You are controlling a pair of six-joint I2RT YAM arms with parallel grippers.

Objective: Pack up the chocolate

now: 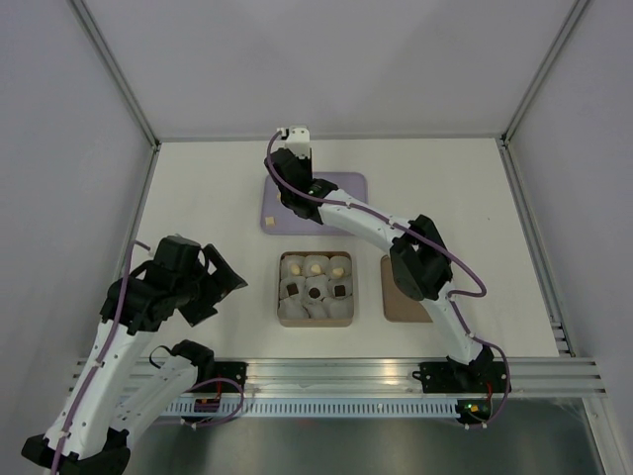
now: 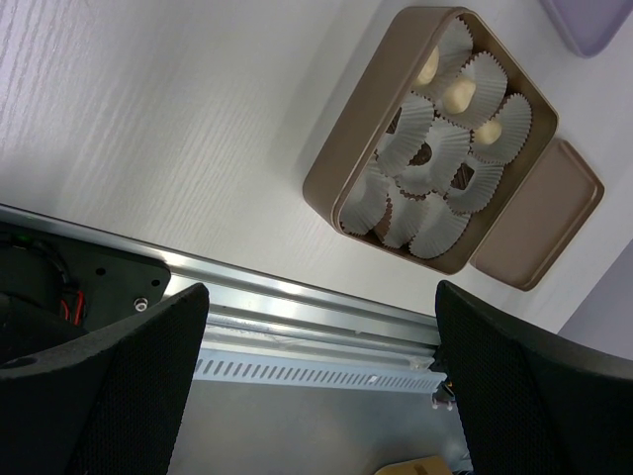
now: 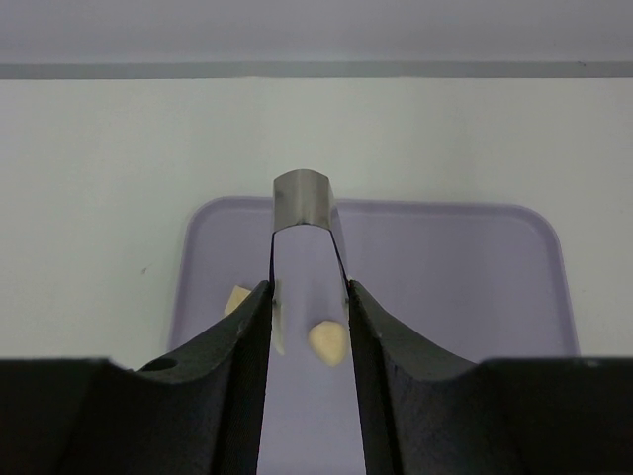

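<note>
Right wrist: 2 tan chocs (image 3: 326, 341) on purple tray (image 3: 445, 277)

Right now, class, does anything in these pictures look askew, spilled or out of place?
The white paper cups in the brown box sit in neat rows. Nothing looks spilled or damaged.

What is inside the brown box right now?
Paper cups: the far row holds three pale chocolates, the middle row dark chocolates. Cup walls hide whatever sits in the near row.
</note>
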